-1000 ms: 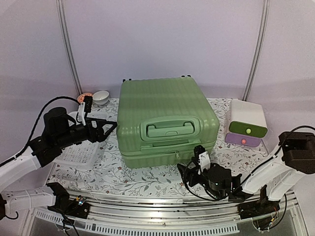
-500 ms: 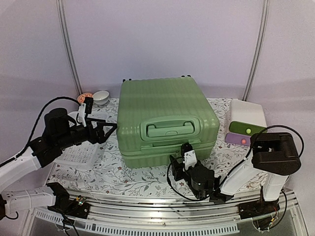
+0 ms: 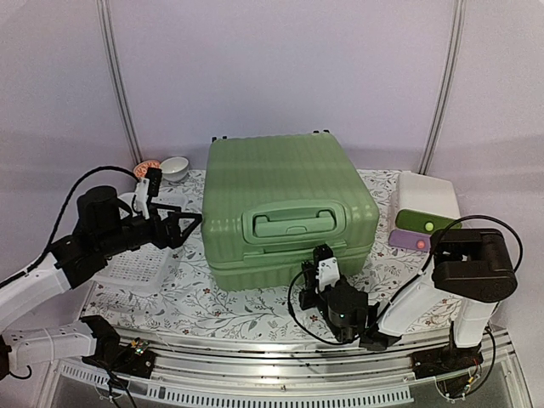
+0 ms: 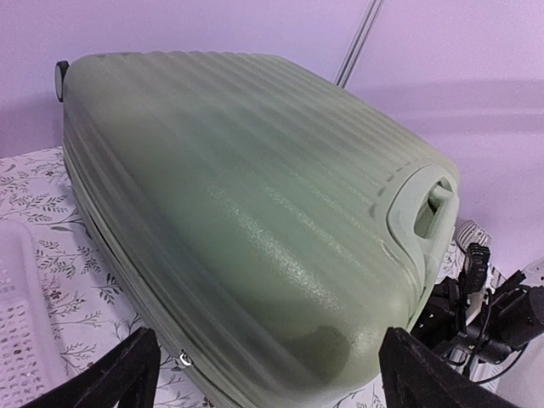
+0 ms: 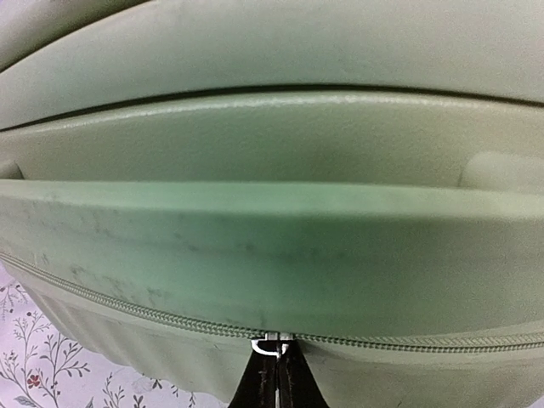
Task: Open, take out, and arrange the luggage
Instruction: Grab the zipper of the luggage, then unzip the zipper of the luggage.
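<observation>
The luggage is a large light-green ribbed suitcase lying flat and closed on the floral cloth, its handle facing the arms. My right gripper is pressed against the front seam below the handle. In the right wrist view its black fingers are shut together on the small metal zipper pull on the zip line of the luggage. My left gripper hovers open at the suitcase's left front corner. In the left wrist view its fingers straddle the rounded corner of the luggage, with the left gripper holding nothing.
A white perforated basket lies under the left arm. A small white bowl and a reddish dish sit at the back left. A white box with green and purple drawers stands right of the suitcase.
The right arm swung left and in toward the suitcase front, and its jaws closed on the zipper pull. The left arm stayed where it was.
</observation>
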`<state>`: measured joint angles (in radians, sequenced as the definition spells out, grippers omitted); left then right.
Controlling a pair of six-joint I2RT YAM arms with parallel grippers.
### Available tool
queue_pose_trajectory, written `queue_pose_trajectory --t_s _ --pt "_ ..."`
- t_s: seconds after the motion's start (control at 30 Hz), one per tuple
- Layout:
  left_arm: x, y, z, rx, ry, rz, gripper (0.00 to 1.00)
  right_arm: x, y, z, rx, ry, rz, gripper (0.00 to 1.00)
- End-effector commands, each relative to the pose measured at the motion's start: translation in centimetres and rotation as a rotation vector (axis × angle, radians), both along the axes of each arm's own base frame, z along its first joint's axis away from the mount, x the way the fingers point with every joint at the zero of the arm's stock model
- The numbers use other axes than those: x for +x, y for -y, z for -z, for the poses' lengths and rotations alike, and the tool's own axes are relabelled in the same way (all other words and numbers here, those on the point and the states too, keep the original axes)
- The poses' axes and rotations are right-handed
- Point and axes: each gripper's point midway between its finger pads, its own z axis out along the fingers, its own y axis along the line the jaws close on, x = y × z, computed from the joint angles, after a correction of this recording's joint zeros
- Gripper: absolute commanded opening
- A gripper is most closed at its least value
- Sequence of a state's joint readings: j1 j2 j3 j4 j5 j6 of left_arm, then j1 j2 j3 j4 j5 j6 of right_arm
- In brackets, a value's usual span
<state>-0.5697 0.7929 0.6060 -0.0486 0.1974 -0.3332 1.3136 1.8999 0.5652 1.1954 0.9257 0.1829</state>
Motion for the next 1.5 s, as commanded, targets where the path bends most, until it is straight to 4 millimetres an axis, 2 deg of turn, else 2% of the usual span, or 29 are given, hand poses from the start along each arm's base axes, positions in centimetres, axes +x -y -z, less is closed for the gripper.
queue_pose_trajectory --t_s 0.0,0.17,0.33,0.57,0.73,1.07,1.33,1.47 --pt "0.0 0.3 -1.3 0.016 0.018 0.008 0.92 0.8 0.8 -1.1 0.037 0.001 0.021 0.01" --pt "0.0 0.3 -2.0 0.024 -0.004 0.008 0.91 0.5 3.2 -0.9 0.016 -0.007 0.055 0.01" --pt "0.0 0.6 -2.0 0.027 -0.022 0.002 0.91 0.5 6.1 -0.6 -0.022 -0.021 0.106 0.01" --pt "-0.2 1.8 -1.9 0.055 -0.015 0.009 0.90 1.1 10.2 2.0 -0.115 -0.137 0.266 0.01" --pt "-0.4 2.0 -2.0 0.065 -0.016 0.005 0.90 1.5 13.3 2.8 -0.062 -0.208 0.347 0.01" --pt "-0.4 1.9 -2.0 0.061 -0.026 -0.015 0.90 1.8 17.7 2.6 -0.100 -0.237 0.389 0.02" --pt "-0.3 1.7 -1.9 0.053 -0.040 -0.038 0.90 2.1 18.8 3.2 -0.078 -0.341 0.333 0.10" --pt "-0.3 1.7 -2.1 0.046 -0.039 -0.036 0.90 2.3 19.0 3.2 -0.041 -0.412 0.319 0.09"
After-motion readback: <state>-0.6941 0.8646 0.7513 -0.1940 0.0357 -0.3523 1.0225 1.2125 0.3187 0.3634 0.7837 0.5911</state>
